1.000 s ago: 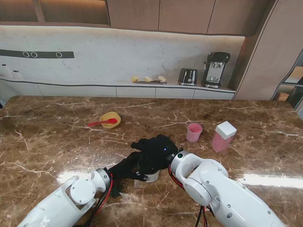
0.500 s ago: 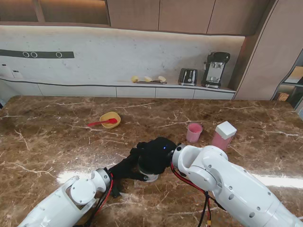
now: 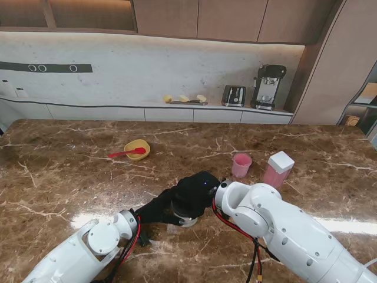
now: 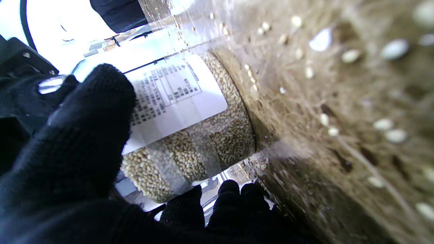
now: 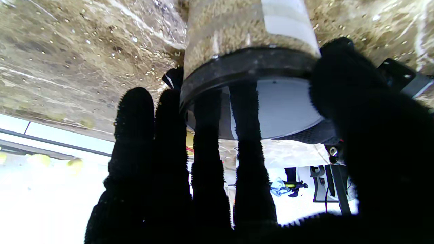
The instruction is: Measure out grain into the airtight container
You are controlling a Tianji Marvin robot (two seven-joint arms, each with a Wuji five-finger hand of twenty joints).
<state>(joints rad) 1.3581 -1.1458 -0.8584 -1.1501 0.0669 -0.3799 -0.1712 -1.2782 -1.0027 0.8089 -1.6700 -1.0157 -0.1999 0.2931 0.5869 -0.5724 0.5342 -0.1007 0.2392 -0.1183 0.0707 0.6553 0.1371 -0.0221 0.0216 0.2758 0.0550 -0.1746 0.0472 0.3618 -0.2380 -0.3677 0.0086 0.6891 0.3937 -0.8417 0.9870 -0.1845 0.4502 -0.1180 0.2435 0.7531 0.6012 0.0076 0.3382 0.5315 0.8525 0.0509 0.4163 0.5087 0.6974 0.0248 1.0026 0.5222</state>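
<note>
Left wrist view: grain jar (image 4: 190, 135) within left robot hand (image 4: 78, 152).

In the stand view, the grain jar (image 3: 187, 220) at the frame's lower centre is almost wholly covered by the right hand (image 3: 196, 193) and left hand (image 3: 158, 211); only a pale sliver shows. The print on the jar's label (image 4: 173, 95) is too blurred to read. The right wrist view cuts the jar off at the frame edge, and dark fingers (image 5: 206, 159) cross its lid (image 5: 271, 108).
</note>
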